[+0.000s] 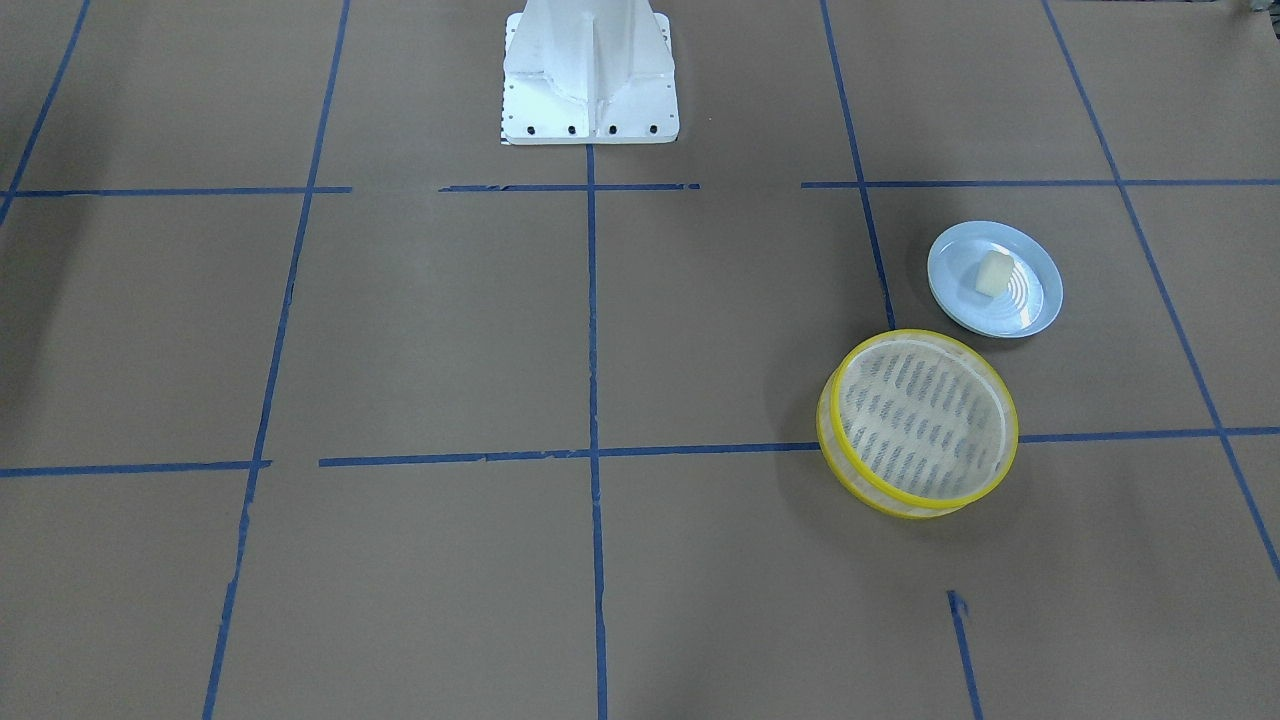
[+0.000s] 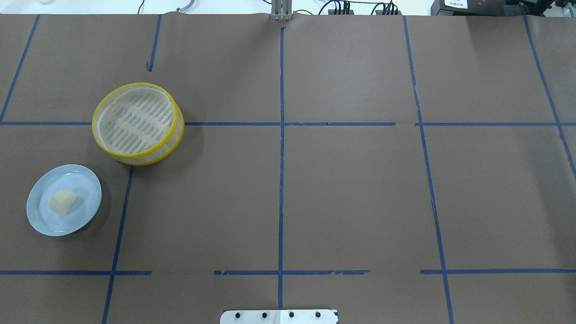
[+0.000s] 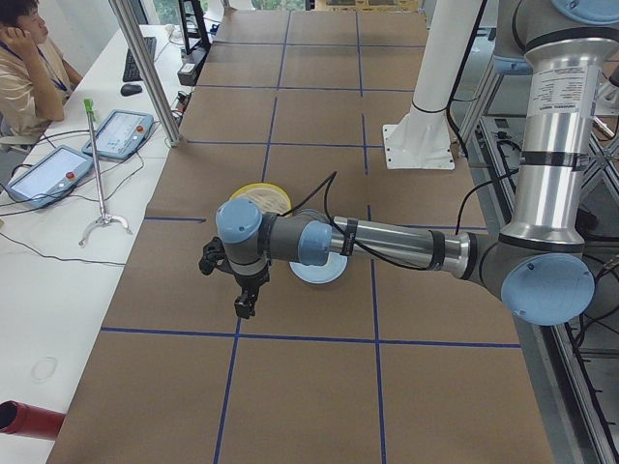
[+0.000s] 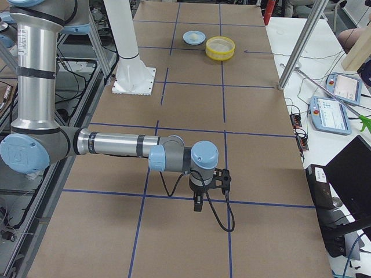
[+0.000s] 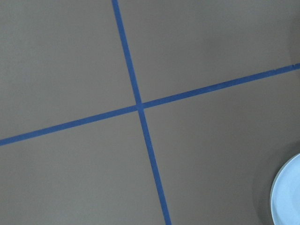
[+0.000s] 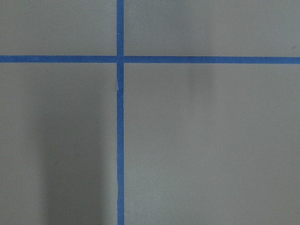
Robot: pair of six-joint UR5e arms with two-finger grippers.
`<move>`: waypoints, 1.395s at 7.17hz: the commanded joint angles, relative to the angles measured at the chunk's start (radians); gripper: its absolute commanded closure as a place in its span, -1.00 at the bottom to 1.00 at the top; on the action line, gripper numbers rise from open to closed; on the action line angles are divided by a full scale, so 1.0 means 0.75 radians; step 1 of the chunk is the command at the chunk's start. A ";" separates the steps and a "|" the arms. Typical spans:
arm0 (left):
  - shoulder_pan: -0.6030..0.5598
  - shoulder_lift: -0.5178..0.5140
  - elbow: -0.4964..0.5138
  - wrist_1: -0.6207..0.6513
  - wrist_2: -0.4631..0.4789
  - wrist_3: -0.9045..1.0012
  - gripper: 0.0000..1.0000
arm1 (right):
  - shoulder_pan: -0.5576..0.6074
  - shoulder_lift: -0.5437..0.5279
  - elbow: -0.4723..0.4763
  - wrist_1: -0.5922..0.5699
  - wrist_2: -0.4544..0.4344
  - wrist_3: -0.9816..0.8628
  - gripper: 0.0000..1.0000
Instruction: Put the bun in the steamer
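Observation:
The cream-white bun (image 1: 992, 272) lies on a pale blue plate (image 1: 1040, 300); both also show in the overhead view, the bun (image 2: 63, 201) on the plate (image 2: 85, 189). The yellow-rimmed steamer (image 1: 920, 422) stands empty beside the plate, also seen from overhead (image 2: 137, 122). My left gripper (image 3: 245, 307) hangs above the table near the plate, at its end of the table; I cannot tell whether it is open or shut. My right gripper (image 4: 197, 204) hangs far from both at the other end; I cannot tell its state. The left wrist view shows only the plate's edge (image 5: 288, 197).
The white robot base (image 1: 590, 80) stands at the table's middle edge. Blue tape lines grid the brown table. A metal pole (image 3: 145, 68), tablets (image 3: 118, 130) and a seated operator (image 3: 29, 68) are beside the table on the far side from the robot.

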 commanded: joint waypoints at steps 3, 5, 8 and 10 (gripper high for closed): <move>0.531 0.146 -0.179 -0.510 0.216 -0.684 -0.96 | 0.000 0.000 0.000 0.000 0.000 0.000 -1.00; 0.732 0.220 -0.285 -0.510 0.323 -0.779 -0.93 | 0.000 0.000 0.000 0.000 0.000 0.000 -1.00; 0.916 0.227 -0.275 -0.584 0.456 -0.830 -0.89 | 0.000 0.000 0.000 0.000 0.000 0.000 -1.00; 0.945 0.227 -0.202 -0.639 0.469 -0.832 -0.89 | 0.000 0.000 0.000 0.000 0.000 0.000 -1.00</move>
